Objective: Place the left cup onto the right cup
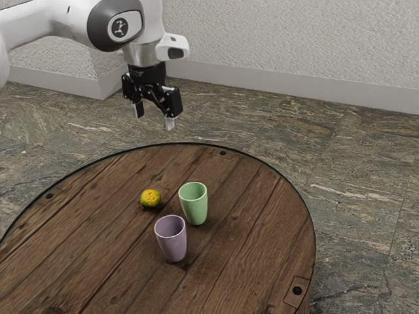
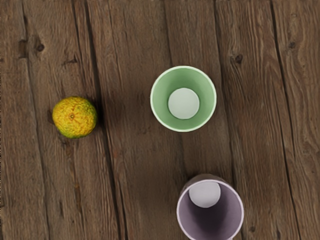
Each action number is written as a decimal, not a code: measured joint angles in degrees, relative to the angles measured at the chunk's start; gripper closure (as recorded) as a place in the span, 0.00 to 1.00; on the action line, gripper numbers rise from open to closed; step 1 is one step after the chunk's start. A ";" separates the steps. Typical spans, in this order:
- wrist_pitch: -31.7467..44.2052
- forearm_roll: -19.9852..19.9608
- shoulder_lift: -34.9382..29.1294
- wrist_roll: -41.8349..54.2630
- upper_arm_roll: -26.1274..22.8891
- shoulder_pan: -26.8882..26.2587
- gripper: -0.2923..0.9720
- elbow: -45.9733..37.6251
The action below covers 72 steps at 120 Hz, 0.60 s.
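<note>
Dark wooden planks make up the round table [image 1: 85,261] we work at, which stands on a mottled stone floor [image 1: 366,196] before a pale, rough wall [image 1: 294,33]. We hold our gripper [image 1: 154,118] high above the tabletop, pointing down, its two fingers spread wide with nothing between them.

Both cups stand upright near the table's middle, mouths open and nothing inside. The green cup [image 1: 193,203] sits farther from the exterior camera. The purple cup [image 1: 171,237] is just beside it, nearer that camera and a little toward the exterior view's left. From the wrist view we look straight down into the green cup [image 2: 183,98] and the purple cup [image 2: 210,210], and a narrow strip of bare wood shows between them, so they do not touch.

An orange fruit [image 1: 150,198] lies on the planks near the green cup, on the exterior view's left of it. In the wrist view the fruit [image 2: 74,117] is plainly apart from both cups.
</note>
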 joint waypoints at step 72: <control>9.37 -3.21 -0.03 -0.96 -1.49 -0.27 0.24 -11.91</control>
